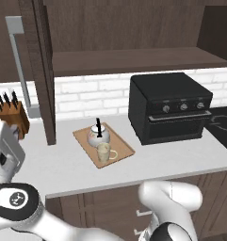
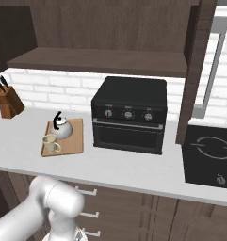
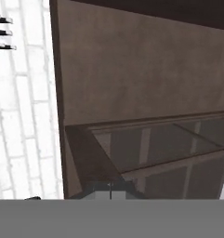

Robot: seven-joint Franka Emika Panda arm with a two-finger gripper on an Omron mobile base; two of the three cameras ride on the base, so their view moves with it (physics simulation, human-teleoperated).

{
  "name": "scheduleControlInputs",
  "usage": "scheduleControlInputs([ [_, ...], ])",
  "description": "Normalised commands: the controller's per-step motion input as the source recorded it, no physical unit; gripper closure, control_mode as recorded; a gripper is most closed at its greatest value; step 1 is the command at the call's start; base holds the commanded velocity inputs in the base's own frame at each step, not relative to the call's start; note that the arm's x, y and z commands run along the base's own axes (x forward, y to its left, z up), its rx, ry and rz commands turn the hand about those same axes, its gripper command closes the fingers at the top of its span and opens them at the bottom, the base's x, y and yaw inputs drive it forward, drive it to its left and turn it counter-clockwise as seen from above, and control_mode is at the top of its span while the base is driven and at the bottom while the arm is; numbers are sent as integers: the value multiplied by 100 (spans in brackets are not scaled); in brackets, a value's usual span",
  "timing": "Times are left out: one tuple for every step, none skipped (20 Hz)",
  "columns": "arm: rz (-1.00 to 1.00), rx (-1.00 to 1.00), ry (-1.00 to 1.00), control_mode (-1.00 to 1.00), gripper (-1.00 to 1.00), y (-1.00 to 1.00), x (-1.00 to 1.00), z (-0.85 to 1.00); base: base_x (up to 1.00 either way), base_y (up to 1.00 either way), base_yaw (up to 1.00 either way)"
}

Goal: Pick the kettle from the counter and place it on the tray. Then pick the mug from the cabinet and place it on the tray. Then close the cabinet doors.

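The white kettle (image 1: 98, 136) (image 2: 62, 128) and the cream mug (image 1: 104, 153) (image 2: 50, 143) both stand on the wooden tray (image 1: 124, 147) (image 2: 75, 141), which lies on the counter (image 1: 181, 157). The cabinet (image 1: 133, 61) above has a bare shelf. Both cabinet doors stand open: the left door (image 1: 43, 80) and the right door (image 2: 195, 70) each show edge-on. In the hand view my gripper (image 3: 109, 191) is shut with nothing in it, close against a door's brown frame and smoky glass panel (image 3: 160, 153).
A black oven (image 1: 169, 108) (image 2: 129, 115) sits right of the tray. A knife block (image 1: 13, 117) (image 2: 6, 101) stands at the far left by the brick wall. A black stove top (image 2: 209, 155) lies at the right end.
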Motion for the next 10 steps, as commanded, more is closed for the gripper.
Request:
scheduleControlInputs([
  [-5,0,0,-100,100,0,59,0,0,0,0],
  [-4,0,0,-100,100,0,61,0,0,0,0],
  [-5,0,0,-100,100,-2,60,0,0,0,0],
  [-5,0,0,-100,100,-8,56,0,0,0,0],
  [-5,0,0,-100,100,-8,47,0,0,0,0],
  [-4,0,0,-100,100,-22,39,2,0,0,0],
  [-2,0,-2,-100,100,-33,26,4,0,0,0],
  [0,0,-6,-100,100,-42,6,9,0,0,0],
  [0,0,-4,-100,100,-61,0,14,0,0,0],
  [0,0,-4,-100,100,-64,0,16,0,0,0],
])
